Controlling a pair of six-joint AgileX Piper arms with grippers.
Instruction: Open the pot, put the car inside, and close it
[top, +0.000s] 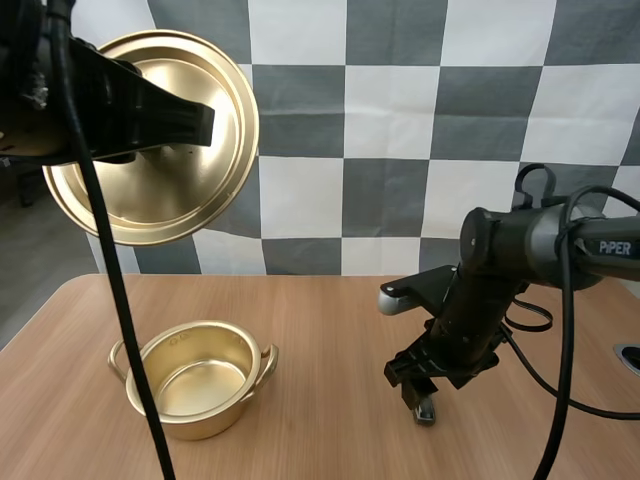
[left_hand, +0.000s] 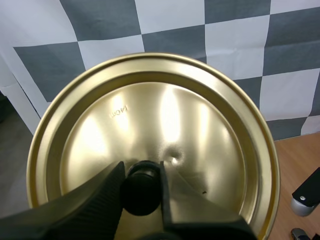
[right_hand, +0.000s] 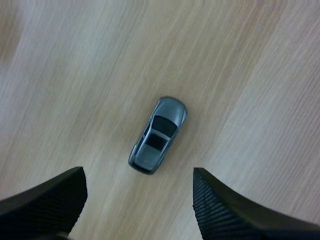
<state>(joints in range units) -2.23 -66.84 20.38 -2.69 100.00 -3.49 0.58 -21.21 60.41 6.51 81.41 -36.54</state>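
High view: the open pot (top: 195, 385) sits at lower left on the bench (top: 330, 340), while the left end effector (left_hand: 142, 186) holds the lid (top: 190, 170) aloft at upper left, clamped on its black knob (left_hand: 142, 197). The right end effector (right_hand: 137, 182), fingers spread wide, hovers over the grey car (right_hand: 157, 136), which lies on the bench right of the pot.

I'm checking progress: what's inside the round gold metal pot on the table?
Only a bare, shiny floor shows inside the round gold metal pot. Its near inner wall is hidden behind the rim.
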